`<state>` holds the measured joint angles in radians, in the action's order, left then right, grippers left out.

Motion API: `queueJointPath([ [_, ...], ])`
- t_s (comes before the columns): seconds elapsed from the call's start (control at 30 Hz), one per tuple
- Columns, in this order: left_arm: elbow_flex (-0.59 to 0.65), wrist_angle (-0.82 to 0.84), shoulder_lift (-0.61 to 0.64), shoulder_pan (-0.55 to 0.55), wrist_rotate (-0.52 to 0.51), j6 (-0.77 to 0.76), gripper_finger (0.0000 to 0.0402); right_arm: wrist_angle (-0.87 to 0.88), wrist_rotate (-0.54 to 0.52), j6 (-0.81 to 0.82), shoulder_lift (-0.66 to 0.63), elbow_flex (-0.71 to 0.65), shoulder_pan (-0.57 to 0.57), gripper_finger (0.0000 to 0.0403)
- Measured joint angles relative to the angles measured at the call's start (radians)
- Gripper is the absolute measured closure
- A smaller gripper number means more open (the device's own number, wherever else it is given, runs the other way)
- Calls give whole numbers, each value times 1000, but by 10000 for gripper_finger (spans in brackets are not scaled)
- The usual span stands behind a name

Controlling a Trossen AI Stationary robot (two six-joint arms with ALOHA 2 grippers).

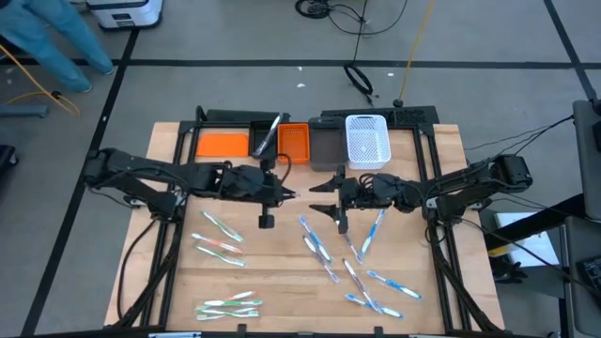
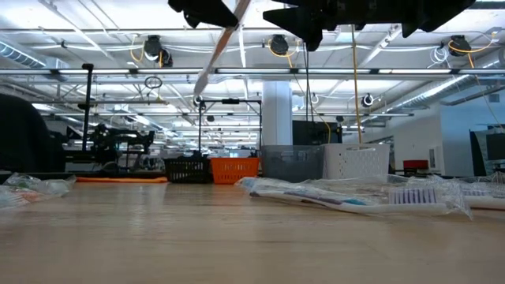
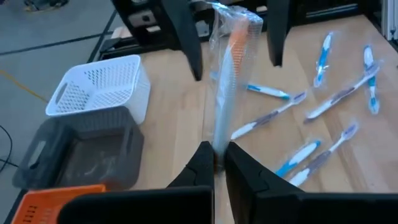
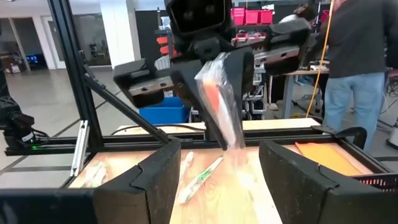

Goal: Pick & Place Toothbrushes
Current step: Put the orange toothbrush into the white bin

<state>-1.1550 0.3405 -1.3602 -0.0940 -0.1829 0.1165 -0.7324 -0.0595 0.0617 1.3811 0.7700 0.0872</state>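
left gripper [image 3: 214, 163]: clamped on wrapped orange toothbrush [image 3: 227, 74].
right gripper [image 4: 219, 168]: part open, empty.
step: toothbrush is held out for the right gripper to take.

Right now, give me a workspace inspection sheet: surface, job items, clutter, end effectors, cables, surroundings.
Surface: wooden table, bare at centre front.
Job's things: wrapped toothbrushes scattered right; smaller groups left and front.
Clutter: orange bin, grey bin, white basket at the back.
End effectors: left end effector shut on an orange-accented toothbrush, raised mid-table; right end effector open, facing it.
Cables: black loops on the floor behind.
Surroundings: person beyond the table.
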Motion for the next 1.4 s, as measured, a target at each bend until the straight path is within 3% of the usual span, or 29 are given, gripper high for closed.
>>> queueJointPath([
  [0.57, 2, -220, -72, -1, 24, 5, 396, -65, -49, -29, 0, 0, 2, 193],
  [0.77, -1, -288, -113, -1, 26, 5, 381, -73, -52, -40, 0, 0, 2, 198],
  [0.93, -1, -299, -122, 0, 25, 10, 395, -65, -50, -46, 0, 0, 2, 252],
  [1.13, -1, -293, -126, 1, 23, 3, 372, -61, -49, -62, 0, 0, 2, 377],
  [1.4, 0, -290, -126, 1, 17, 3, 368, -53, -49, -74, 0, 0, 6, 384],
])
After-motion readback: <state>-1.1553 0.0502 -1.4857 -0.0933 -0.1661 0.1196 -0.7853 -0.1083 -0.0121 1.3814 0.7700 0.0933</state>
